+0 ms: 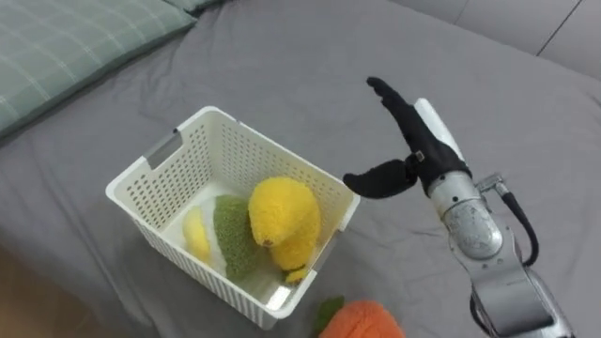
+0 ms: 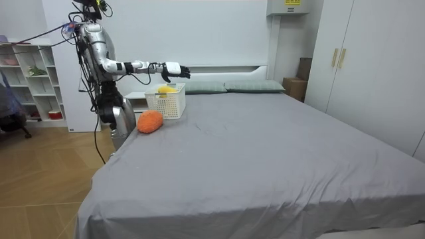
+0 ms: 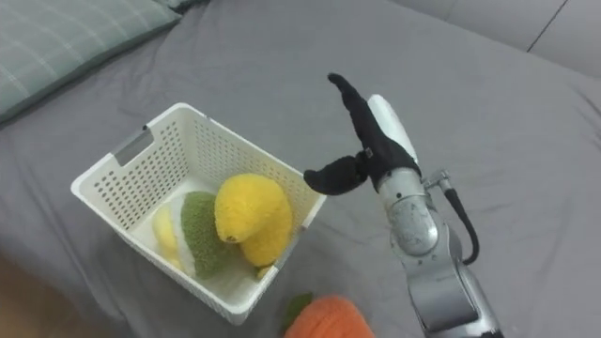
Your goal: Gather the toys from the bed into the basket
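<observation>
Beside the basket (image 1: pixel 249 155), with an orange toy (image 1: pixel 371 321) near, the right robot hand (image 1: pixel 418 153) hangs open, empty.

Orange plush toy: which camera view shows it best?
The room view: the orange plush toy shows whole there, lying on the bed beside the white basket. Both eye views catch part of it, cut off at the bottom edge.
</observation>
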`<state>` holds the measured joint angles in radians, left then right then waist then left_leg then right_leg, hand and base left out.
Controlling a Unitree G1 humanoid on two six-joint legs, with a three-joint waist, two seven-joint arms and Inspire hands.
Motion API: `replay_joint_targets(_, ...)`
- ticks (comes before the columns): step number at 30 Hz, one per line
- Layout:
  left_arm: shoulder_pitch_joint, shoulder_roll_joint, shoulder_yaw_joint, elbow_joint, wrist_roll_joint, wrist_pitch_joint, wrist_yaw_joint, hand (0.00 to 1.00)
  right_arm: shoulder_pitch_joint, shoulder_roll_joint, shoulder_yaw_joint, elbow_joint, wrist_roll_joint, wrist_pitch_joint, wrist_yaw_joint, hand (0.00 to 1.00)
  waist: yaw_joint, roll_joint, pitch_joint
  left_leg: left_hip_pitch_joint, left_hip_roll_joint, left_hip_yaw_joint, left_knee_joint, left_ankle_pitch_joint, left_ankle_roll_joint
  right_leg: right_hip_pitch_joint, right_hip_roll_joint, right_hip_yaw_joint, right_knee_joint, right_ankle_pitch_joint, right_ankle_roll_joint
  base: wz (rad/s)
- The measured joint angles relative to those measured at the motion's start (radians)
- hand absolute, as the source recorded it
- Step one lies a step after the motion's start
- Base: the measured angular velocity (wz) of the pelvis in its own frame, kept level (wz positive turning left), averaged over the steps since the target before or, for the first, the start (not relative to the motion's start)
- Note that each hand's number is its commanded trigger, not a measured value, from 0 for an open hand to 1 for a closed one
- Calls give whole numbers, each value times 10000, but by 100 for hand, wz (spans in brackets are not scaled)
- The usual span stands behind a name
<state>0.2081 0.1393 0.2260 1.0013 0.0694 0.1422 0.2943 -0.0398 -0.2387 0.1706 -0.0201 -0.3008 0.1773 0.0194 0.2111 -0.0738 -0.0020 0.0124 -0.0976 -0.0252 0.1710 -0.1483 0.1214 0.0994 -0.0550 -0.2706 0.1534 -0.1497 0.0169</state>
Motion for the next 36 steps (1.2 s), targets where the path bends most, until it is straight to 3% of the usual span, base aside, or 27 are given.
replay_joint_targets(7, 54, -15, 61, 116, -316, -13, 40, 0, 1027, -47, -230, 6, 474, -8, -96, 0, -691, 35, -9, -26, 18, 143, -33, -20, 2, -103, 20, 247, 30, -1, 2, -9)
replay_joint_targets(9, -6, -2, 83, 400, -382, -177, 74, 0, 1300, -25, -400, 113, 905, -43, -110, 0, -772, 18, 15, -14, 26, 214, -33, -19, 4, -115, 32, 352, 19, -1, 2, -9)
replay_joint_targets(12, -85, -26, 81, 433, -382, -193, 51, 0, 1783, -23, -497, 340, 966, -46, -138, 0, -872, -79, -25, -2, 44, 304, -34, -42, 33, -136, 46, 462, 15, 10, 20, -6)
replay_joint_targets(17, -117, 32, 77, 770, -380, -245, -22, 0, 2346, 20, -678, 491, 881, -73, -108, 0, -1018, -10, 13, 4, 63, 473, -20, -115, 94, -176, 47, 635, 8, 43, 71, -11)
replay_joint_targets(25, -89, 58, 72, 783, -354, -333, -290, 0, 2594, 52, -737, 1406, 835, -125, 634, 0, -998, -35, 27, -6, 56, 505, -8, -175, 132, -191, 55, 748, 6, 60, 102, -2)
replay_joint_targets(30, -78, 87, 43, 779, -376, -296, -221, 0, 2437, 56, -422, 2070, 574, -57, 1321, 0, -942, -195, 111, -27, 57, 476, -10, -183, 133, -202, 121, 767, -12, 64, 108, 0)
replay_joint_targets(36, -112, 167, 14, 748, -386, -155, -197, 0, 2389, 79, -25, 2741, 705, 137, 1829, 0, -951, -374, 53, -77, 54, 466, 63, -187, 138, -276, 117, 763, -11, 66, 112, 0)
